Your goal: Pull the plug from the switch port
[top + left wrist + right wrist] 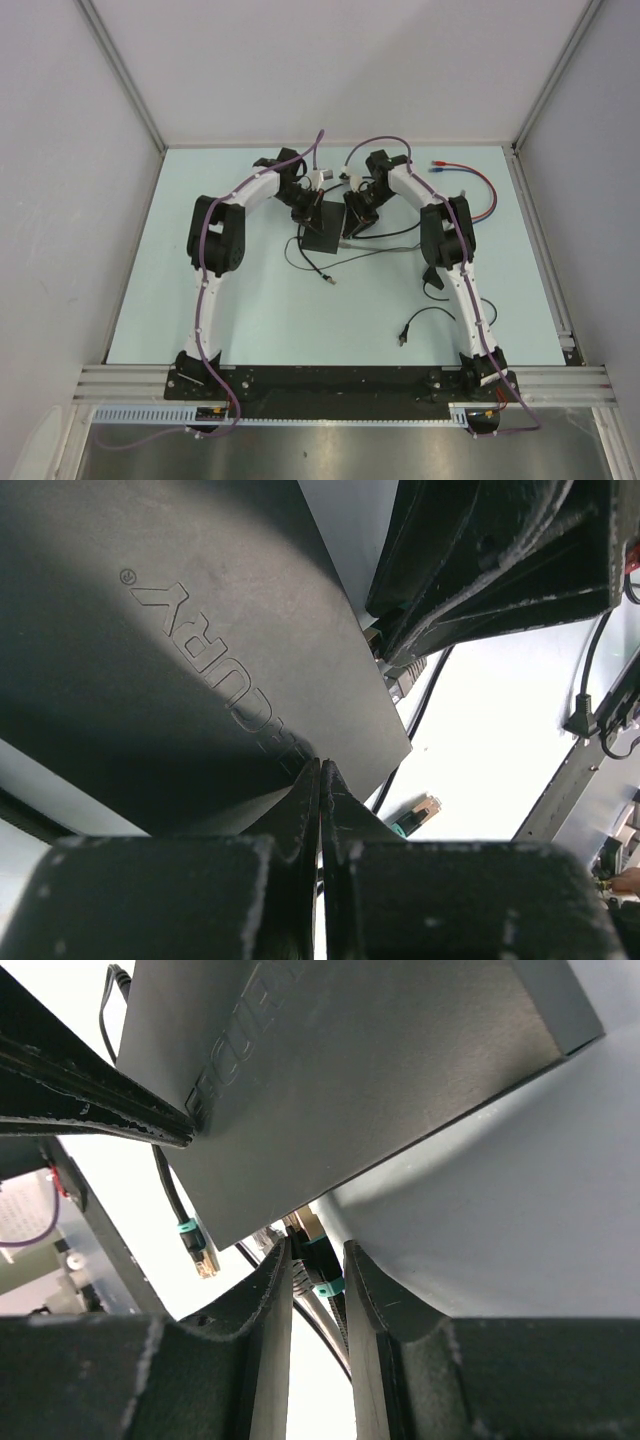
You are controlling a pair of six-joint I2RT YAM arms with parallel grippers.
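Both arms reach forward and bend inward, meeting over the switch at the middle of the table. The left gripper points down with its fingers pressed together, tips on the switch's top near one edge. The right gripper comes in low from the opposite side, clamped on the plug at the switch's socket edge.

My left arm and right arm: white links, black joints. Purple cable along each. Fingers black, scuffed.
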